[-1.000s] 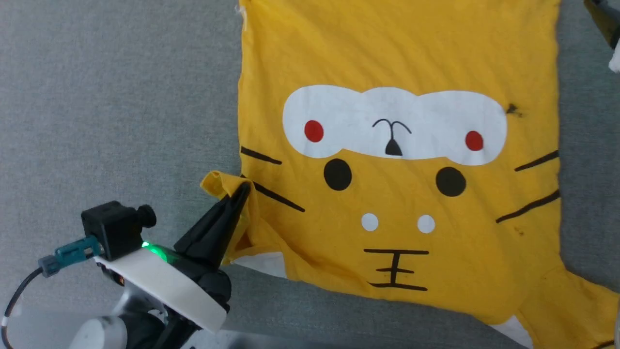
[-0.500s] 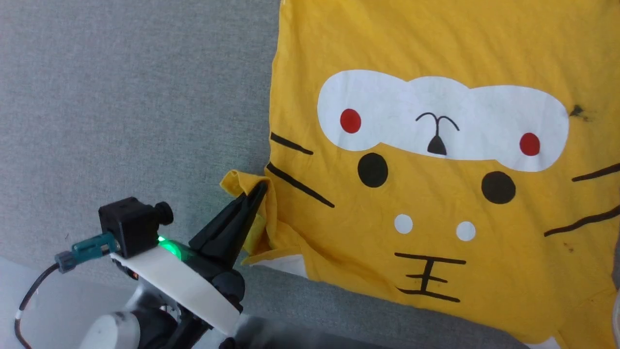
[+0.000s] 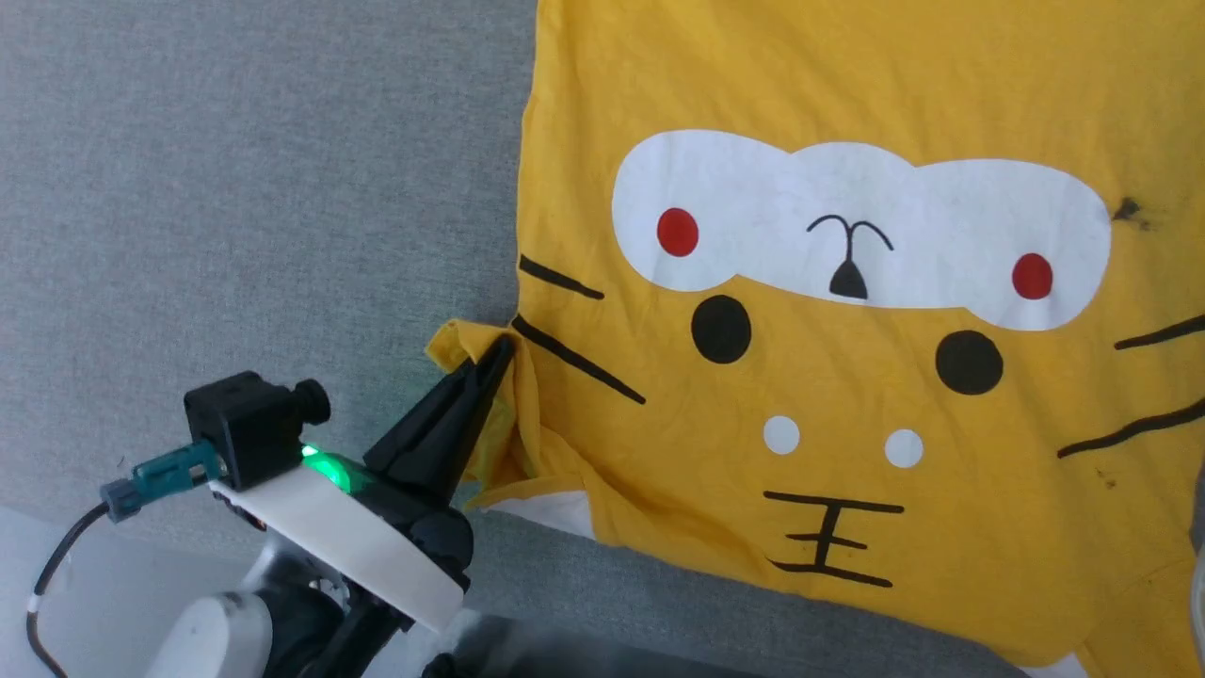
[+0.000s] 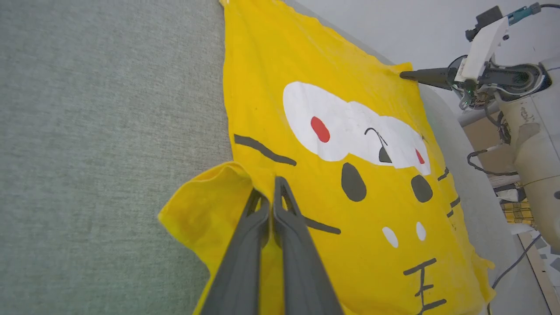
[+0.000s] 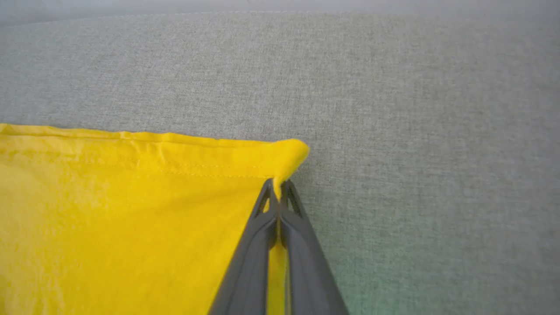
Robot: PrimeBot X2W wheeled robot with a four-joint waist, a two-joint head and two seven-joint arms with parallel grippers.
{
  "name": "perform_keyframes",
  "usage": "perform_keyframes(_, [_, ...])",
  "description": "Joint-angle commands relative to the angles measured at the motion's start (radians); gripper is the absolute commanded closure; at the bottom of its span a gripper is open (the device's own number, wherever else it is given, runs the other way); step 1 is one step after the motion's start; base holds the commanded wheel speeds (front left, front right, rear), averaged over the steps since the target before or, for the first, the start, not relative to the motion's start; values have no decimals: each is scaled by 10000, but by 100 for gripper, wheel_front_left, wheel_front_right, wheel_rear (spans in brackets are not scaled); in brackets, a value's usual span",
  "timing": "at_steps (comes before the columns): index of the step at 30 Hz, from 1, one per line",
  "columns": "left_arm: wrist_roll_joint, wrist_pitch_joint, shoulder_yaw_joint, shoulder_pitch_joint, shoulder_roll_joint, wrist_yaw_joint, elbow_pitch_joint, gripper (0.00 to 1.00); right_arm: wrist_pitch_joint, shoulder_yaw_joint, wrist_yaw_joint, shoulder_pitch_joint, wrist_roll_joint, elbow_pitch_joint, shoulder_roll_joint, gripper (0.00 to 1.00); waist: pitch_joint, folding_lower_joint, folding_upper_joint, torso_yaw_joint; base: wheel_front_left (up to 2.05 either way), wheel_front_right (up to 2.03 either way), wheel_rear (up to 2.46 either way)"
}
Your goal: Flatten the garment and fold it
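Yellow cotton cartoon-face T-shirt (image 3: 828, 377) on grey counter (image 3: 235, 188): left tool (image 3: 501, 353), lower left, pinches its bunched sleeve; right tool (image 5: 278, 183) clamps a hem corner. Best pulled apart evenly, low.

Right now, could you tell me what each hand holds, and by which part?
Both hold the yellow T-shirt: left hand on a bunched sleeve, right hand on a hem corner.

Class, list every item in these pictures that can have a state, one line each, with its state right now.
T-shirt: spread print-up, unfolded, one sleeve bunched.
Left gripper: jaws shut on the bunched sleeve.
Right gripper: jaws shut on a hem corner.
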Motion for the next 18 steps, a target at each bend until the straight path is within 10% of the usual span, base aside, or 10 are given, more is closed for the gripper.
perform_keyframes(1, [35, -79, 71, -177, -23, -20, 65, 100, -187, 123, -9, 56, 115, -36, -12, 100, -159, 0, 0, -147, 0, 0, 0])
perform_keyframes(18, [161, -114, 600, 751, 384, 571, 515, 100, -1835, -994, -9, 4249, 2175, -1554, -250, 100, -2568, 0, 0, -1557, 0, 0, 0])
